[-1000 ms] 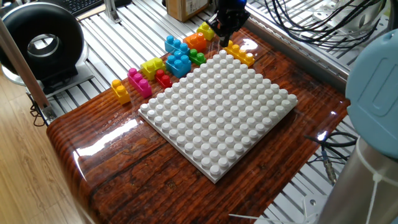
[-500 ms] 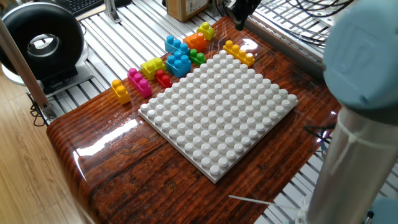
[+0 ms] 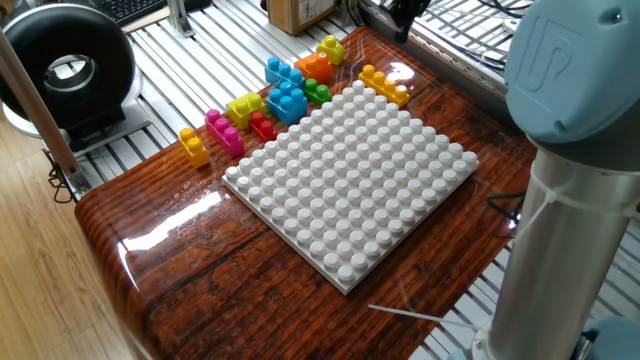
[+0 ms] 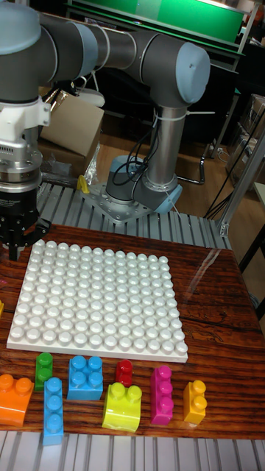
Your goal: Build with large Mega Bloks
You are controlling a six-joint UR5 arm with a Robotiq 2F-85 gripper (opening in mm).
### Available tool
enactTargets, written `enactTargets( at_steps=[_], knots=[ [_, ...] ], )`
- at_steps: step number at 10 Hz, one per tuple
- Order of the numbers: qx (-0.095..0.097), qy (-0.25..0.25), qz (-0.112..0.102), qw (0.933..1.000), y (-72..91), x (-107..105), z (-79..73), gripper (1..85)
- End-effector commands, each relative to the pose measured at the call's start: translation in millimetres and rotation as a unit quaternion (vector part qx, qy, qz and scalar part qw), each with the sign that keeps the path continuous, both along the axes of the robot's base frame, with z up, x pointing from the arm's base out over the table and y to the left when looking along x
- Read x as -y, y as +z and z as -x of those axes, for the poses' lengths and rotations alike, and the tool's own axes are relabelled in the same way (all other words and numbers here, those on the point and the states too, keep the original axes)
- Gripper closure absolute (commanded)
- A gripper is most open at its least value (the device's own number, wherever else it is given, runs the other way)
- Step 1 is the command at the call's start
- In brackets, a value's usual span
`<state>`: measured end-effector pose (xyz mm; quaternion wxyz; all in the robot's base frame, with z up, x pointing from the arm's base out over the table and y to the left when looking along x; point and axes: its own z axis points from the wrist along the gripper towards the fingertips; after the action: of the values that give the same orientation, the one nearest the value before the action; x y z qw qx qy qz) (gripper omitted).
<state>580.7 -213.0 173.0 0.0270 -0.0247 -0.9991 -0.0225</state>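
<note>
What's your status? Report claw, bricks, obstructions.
Claw hovering at the baseplate corner, closed and empty. Mega Bloks all loose along the baseplate edge, none mounted. No obstruction seen.

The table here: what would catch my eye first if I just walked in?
Probably the big white studded baseplate filling the middle of the glossy wooden table. Next, the bright Mega Bloks lined up along one edge of it, none yet on the plate. Above them looms the grey robot arm, its gripper hanging near the plate's corner.
</note>
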Motion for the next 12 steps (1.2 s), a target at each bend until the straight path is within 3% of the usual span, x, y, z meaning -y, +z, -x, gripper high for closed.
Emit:
enactTargets(
  at_steps=[1, 2, 3, 4, 5, 7, 9, 12],
  knots=[
    [-0.021, -0.010, 0.004, 0.9997, 1.6, 3.0, 11.1, 84.7],
    [-0.015, -0.002, 0.011, 0.9998, 1.2, 6.9, 8.0, 84.7],
    [-0.006, 0.004, -0.002, 1.0000, 1.1, 0.2, 3.2, 84.7],
    [0.005, -0.001, 0.000, 1.0000, -13.5, 6.4, -6.5, 84.7],
    [0.008, -0.007, 0.018, 0.9998, -31.9, 22.1, -12.5, 83.3],
    [0.032, 0.006, -0.012, 0.9994, -55.3, 18.0, -28.7, 69.3],
    [0.041, 0.027, -0.029, 0.9984, -76.8, 18.4, -35.0, 63.3],
    [0.058, 0.052, -0.030, 0.9965, -99.7, 25.3, -42.8, 53.0]
  ],
)
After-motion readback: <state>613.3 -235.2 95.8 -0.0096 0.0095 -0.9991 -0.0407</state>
